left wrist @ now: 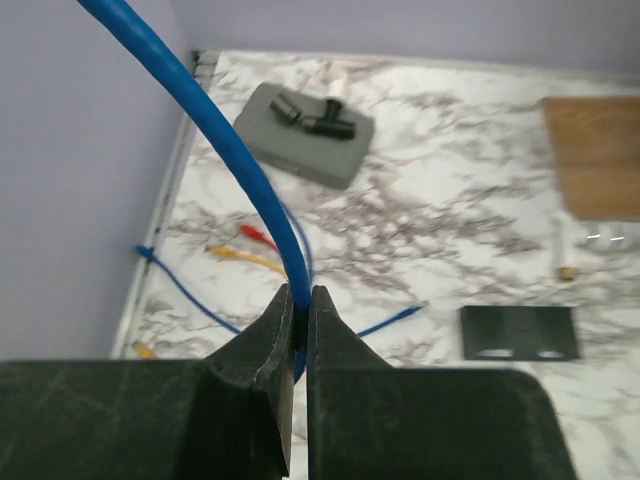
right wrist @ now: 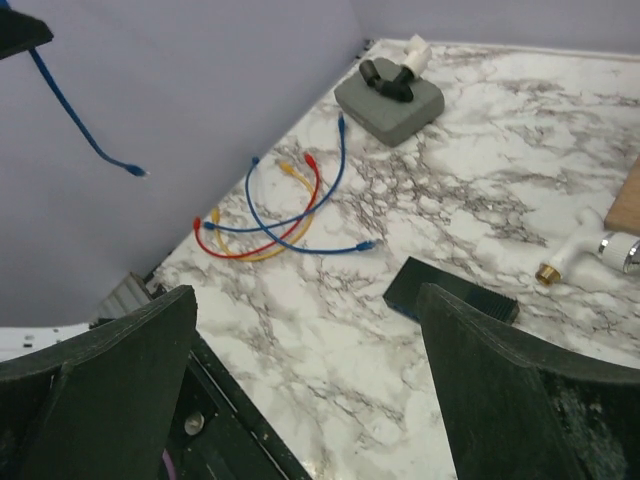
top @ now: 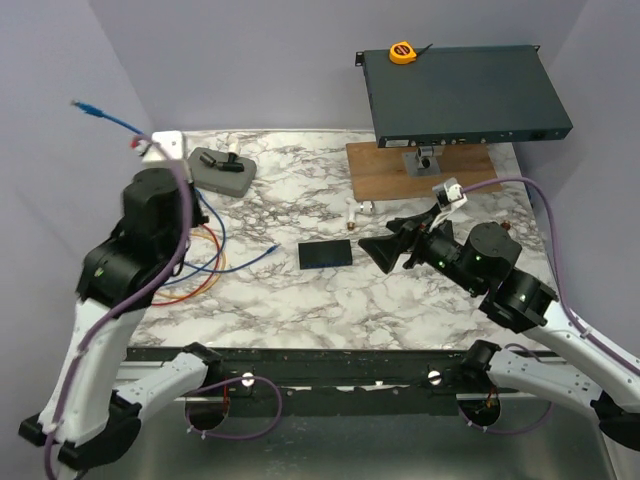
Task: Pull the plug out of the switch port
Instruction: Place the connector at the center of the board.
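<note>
Top external view: the blue cable (top: 112, 120) is seen clamped in the left pincer (left wrist: 298, 305), which is raised high over the left side of the bench (top: 300, 300), close to the left wall. The plug (top: 80, 104) sits at the free end of that cable, in mid-air and well apart from the switch (top: 465, 90), so it is already out of any port. The cable's long axis is seen running from the pincer up and to the left, with the plug pointing toward the left wall and away from the switch.

From the left wrist, the two fingers are shown pressed together on the cable. The cable rises out of them and leans left until it is cut off at the top edge. From the right wrist, the same cable is seen hanging against the wall with its plug end curled slightly to one side.

The switch is held above a wooden board (top: 380, 172) at the far right of the bench, its long axis lying across the view. Its front edge faces the arms, and the ports are too small to be told apart. A yellow tape measure (top: 402, 52) lies on its top.

The right pincer (right wrist: 305, 290) is held wide open with nothing between its fingers, high over the middle of the bench and pointing left, just beside a black plate (top: 325, 254). A grey block (top: 222, 172) lies at the far left, and loose red, yellow and blue cables (right wrist: 270, 220) are spread on the bench near the left arm.
</note>
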Motion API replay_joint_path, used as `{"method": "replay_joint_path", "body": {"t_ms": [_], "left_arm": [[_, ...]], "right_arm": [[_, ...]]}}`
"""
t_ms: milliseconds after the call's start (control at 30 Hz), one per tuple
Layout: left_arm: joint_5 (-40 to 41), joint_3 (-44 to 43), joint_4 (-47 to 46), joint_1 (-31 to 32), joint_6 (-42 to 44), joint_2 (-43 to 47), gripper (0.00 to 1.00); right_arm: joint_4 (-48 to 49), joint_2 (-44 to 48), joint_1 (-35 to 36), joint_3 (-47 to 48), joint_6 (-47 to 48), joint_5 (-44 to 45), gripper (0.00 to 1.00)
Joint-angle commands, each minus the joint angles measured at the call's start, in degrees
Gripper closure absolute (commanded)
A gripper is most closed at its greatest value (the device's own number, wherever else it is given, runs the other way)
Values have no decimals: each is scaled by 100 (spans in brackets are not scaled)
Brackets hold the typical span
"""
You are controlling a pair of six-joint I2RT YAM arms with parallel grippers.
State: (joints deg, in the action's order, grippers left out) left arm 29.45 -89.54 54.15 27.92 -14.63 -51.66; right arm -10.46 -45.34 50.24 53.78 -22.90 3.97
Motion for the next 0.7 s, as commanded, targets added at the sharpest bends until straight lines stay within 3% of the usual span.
{"method": "replay_joint_path", "body": {"t_ms": [0, 133, 367, 667], "left_arm": [[437, 1050, 594, -618, 605, -864, 100], [-184, 1557, -94, -1665, 374, -1424, 100], [-610, 1883, -902, -2704, -284, -3024, 100], [-730, 2232, -1826, -2914, -699, -3765, 100]], "right_arm": [[219, 298, -14, -336, 162, 167, 7], [324, 445, -10, -614, 51, -6, 7], [361, 640, -14, -1004, -192, -287, 7], [-65, 854, -14, -1141, -202, 117, 7]]}}
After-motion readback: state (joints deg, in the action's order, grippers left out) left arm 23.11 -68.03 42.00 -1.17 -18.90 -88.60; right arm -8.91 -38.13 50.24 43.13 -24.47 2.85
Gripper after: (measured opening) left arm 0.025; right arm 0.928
